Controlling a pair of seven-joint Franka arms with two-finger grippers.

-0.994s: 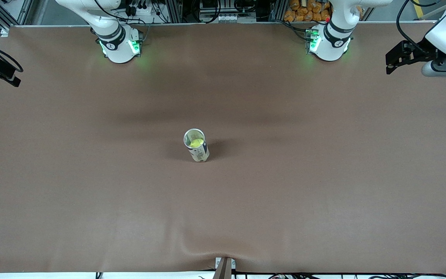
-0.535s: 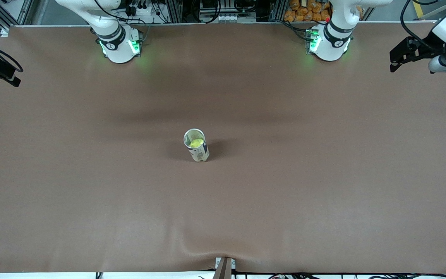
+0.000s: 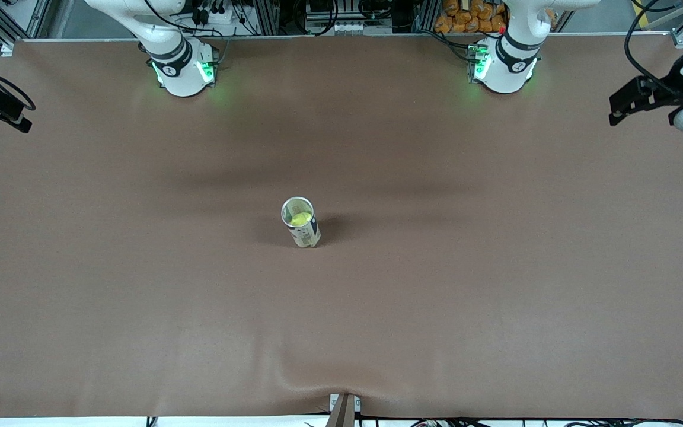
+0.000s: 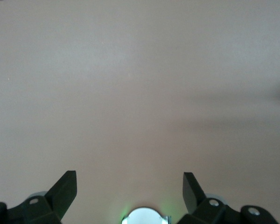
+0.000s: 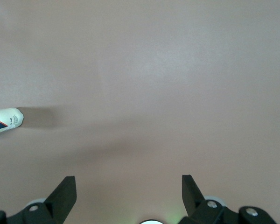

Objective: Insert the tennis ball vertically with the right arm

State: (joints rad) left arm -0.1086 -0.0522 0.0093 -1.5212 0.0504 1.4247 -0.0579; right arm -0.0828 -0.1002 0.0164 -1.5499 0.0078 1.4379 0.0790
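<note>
I see the tennis ball [image 3: 300, 219] sitting inside the upright can [image 3: 302, 226] mid-table [image 3: 495, 267]. My right gripper [image 5: 129, 189] hangs spread wide and empty over its table end; my left gripper [image 4: 129, 185], likewise wide and empty, over its own end.

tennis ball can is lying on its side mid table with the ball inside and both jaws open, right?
Not quite: the tennis ball can stands upright, as the front view shows. The rest holds: it is mid table, the ball is inside, and both arms' jaws are open.

Even overhead light, soft shadows
</note>
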